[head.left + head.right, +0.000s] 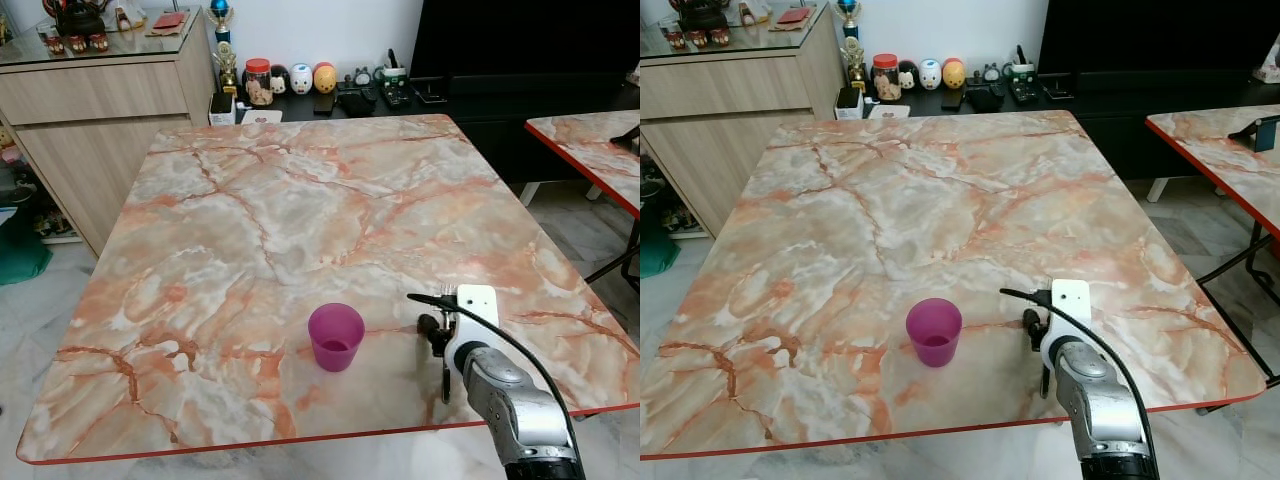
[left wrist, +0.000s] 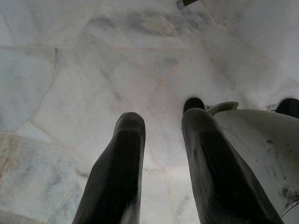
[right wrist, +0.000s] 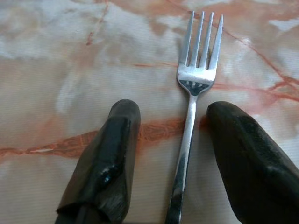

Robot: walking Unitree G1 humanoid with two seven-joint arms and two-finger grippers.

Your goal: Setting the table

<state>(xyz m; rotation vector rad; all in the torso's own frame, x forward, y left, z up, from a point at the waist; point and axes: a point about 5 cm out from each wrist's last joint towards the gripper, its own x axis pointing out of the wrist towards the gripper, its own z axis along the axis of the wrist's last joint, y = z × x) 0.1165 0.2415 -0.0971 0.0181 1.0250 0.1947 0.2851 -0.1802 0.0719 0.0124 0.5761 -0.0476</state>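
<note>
Pink-veined marble pattern covers the worktop (image 1: 300, 230), which has a thin red edge. A translucent purple cup (image 1: 335, 337) stands upright near the front edge, a little right of the middle, with bare surface around it.

The right tool (image 3: 173, 154) is over the front right part of the worktop, just beside the cup on the side of the right edge. In the right wrist view its two black fingers (image 3: 107, 158) are spread, and a silver fork (image 3: 192, 93) lies flat on the worktop between them, nearer one finger than the other, its tines pointing away from the wrist. Neither finger touches the handle. In the head views the silver right arm (image 1: 1090, 400) reaches in over the front edge, with a white wrist block and a black cable looping across it.

The left tool (image 2: 163, 158) hangs over pale marble floor tiles (image 2: 93, 70), its fingers apart with nothing between them.

Beyond the far edge stand a wooden cabinet (image 1: 90, 110) and a low dark shelf (image 1: 480, 95) with small figures and jars. A second worktop (image 1: 590, 150) of the same pattern stands off the right edge.
</note>
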